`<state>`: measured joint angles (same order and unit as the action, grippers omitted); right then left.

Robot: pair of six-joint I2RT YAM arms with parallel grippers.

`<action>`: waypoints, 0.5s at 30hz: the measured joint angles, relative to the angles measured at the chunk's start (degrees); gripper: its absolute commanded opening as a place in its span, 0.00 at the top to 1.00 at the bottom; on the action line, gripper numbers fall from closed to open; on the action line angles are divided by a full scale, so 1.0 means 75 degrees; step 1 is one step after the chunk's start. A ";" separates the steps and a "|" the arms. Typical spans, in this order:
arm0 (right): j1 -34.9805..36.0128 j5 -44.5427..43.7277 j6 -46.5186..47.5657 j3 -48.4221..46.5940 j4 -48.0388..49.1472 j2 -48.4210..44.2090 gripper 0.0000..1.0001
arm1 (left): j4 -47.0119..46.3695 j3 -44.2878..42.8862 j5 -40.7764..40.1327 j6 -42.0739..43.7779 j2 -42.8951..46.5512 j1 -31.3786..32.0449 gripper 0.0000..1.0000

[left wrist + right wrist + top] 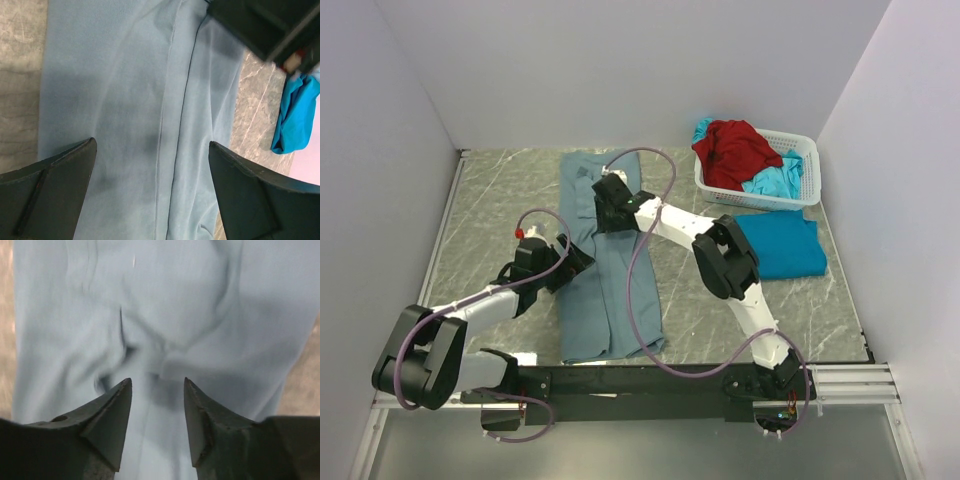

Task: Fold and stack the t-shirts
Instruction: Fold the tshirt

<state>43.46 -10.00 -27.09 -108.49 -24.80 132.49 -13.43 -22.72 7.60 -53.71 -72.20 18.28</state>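
White lattice basket [770, 198] (far right corner) sits on grey marbled table [500, 200]

Grey marbled table [500, 200]: long grey-blue t-shirt [602, 310] centre, folded turquoise t-shirt [785, 250] right, white basket [770, 200] behind it.

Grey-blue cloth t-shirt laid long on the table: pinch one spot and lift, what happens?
Probably floppy: the dusty grey-blue cloth t-shirt lies flat with soft creases, so it would likely drape and unfold. Pushed, it would probably bunch rather than slide; wrinkles show in the right wrist view.
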 measured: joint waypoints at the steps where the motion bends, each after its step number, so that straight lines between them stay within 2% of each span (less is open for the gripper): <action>1: 0.0000 0.0105 0.0082 0.0216 0.0006 -0.0143 0.46 | 0.0038 0.0000 -0.0020 0.0003 0.0038 0.0015 0.01; 5: 0.0044 0.0542 0.0393 0.1434 0.0239 -0.1128 0.45 | 0.0184 0.0000 -0.0082 0.0003 0.0160 0.0050 0.01; 10: 0.0221 0.1218 0.0801 0.3759 0.0813 -0.3497 0.45 | 0.0303 0.0000 -0.0131 0.0003 0.0396 0.0061 0.01; 15: 0.1000 0.2002 0.1478 0.5622 0.1253 -0.5193 0.45 | 0.0664 -0.0009 -0.0131 0.0064 0.0944 0.0090 0.01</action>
<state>50.96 5.02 -16.01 -66.32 -15.40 93.54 -8.45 -22.79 6.61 -53.23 -65.12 18.96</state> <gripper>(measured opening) 0.551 0.995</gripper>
